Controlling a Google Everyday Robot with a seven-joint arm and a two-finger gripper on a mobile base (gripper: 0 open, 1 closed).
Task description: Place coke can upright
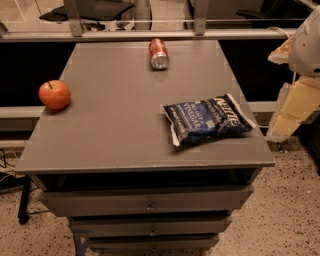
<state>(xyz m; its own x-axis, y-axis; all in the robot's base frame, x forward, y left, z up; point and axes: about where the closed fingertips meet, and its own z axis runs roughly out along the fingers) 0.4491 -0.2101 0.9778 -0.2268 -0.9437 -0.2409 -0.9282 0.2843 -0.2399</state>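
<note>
Speckled flooring (pixel 290 210) and a metal rail (pixel 110 35) frame a grey flat-topped bench (pixel 115 130), with the base of an office chair (pixel 95 10) cut off at the upper edge. A crinkled dark-blue chip bag with white lettering (pixel 207 120) lies flat on the bench. Right of that bag, past the bench's side edge, hangs the robot's cream-coloured claw (pixel 295 107), partly cropped by the frame. It is spread wide open. Beyond the bag and slightly left, near the bench's far edge, the small red aluminium coke can (pixel 159 53) lies on its side, its silver end facing the camera. Well left of the bag sits a round red-orange apple (pixel 54 94), close to the side edge. Below the bag, grey drawers (pixel 147 200) are shut, so their contents are hidden.
</note>
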